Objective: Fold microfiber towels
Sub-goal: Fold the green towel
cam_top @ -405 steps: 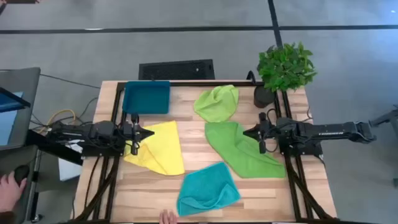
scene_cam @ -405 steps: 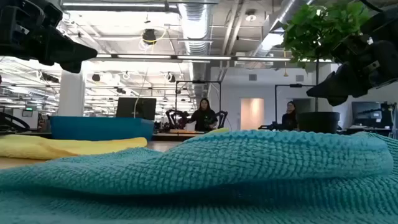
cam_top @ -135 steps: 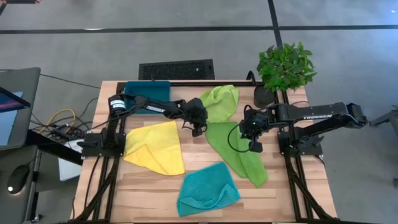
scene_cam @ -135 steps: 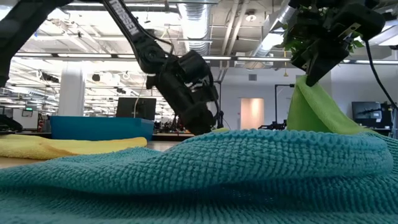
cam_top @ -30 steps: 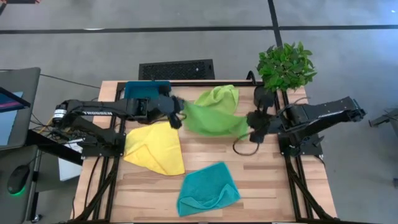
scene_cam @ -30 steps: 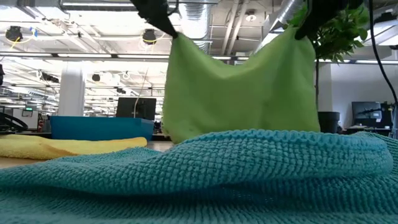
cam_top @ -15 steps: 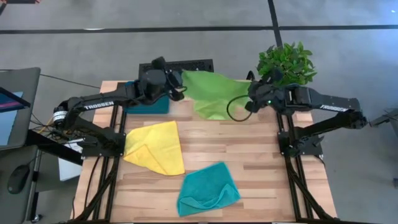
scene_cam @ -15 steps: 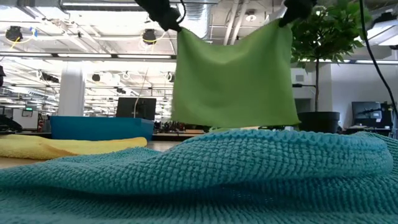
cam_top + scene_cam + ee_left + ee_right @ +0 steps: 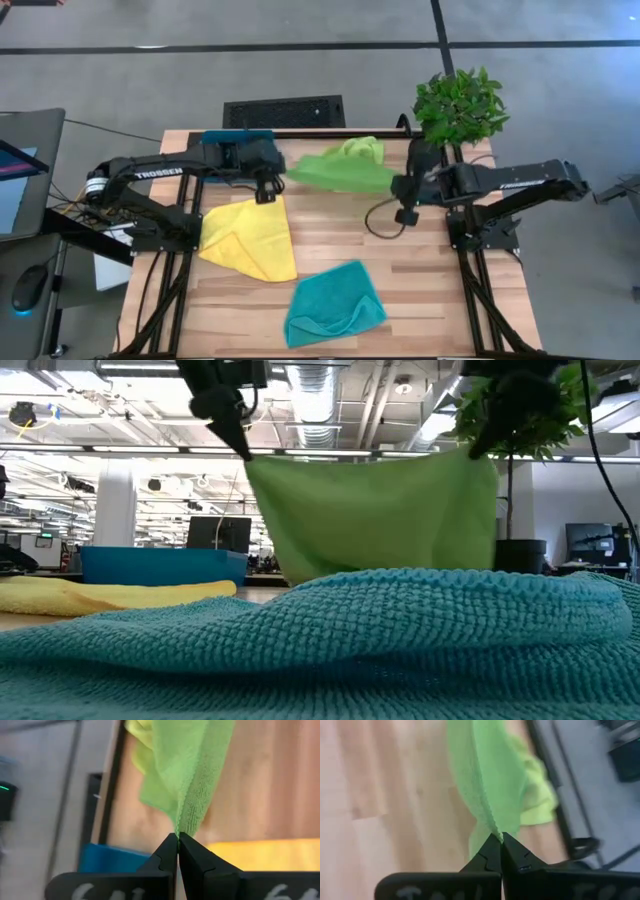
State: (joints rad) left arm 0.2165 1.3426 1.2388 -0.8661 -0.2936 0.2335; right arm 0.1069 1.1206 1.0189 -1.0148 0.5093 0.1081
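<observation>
A lime green towel [image 9: 340, 175] hangs spread between my two grippers over the far middle of the table; it shows as a flat sheet in the low view [image 9: 375, 515]. My left gripper [image 9: 283, 172] is shut on its upper left corner, my right gripper [image 9: 398, 187] on its upper right corner. A second lime green towel [image 9: 362, 148] lies crumpled behind it by the far edge. A yellow towel [image 9: 250, 235] lies at the left and a teal towel [image 9: 335, 303] at the near middle. My left gripper pinches the hanging towel's upper corner [image 9: 181, 826] between its two fingertips, coming steeply down from the table's left. The top edge runs fairly taut toward the other gripper. The towel hangs below; the teal towel hides its lower edge in the low view. My right gripper pinches the opposite upper corner [image 9: 490, 829] between its two fingertips, coming steeply down from the table's right. The towel hangs below the fingers as a flat sheet.
A dark-teal tray [image 9: 225, 140] stands at the far left, partly under my left arm. A potted plant [image 9: 458, 105] stands at the far right corner. A black cable [image 9: 380, 215] loops under my right gripper. Bare wood lies between the yellow and teal towels and the right edge.
Both grippers have come from the far edge toward the near edge and gone down, still shut on the green towel's two corners. The towel has come with them, still hanging as a flat sheet, its top edge lower than before.
</observation>
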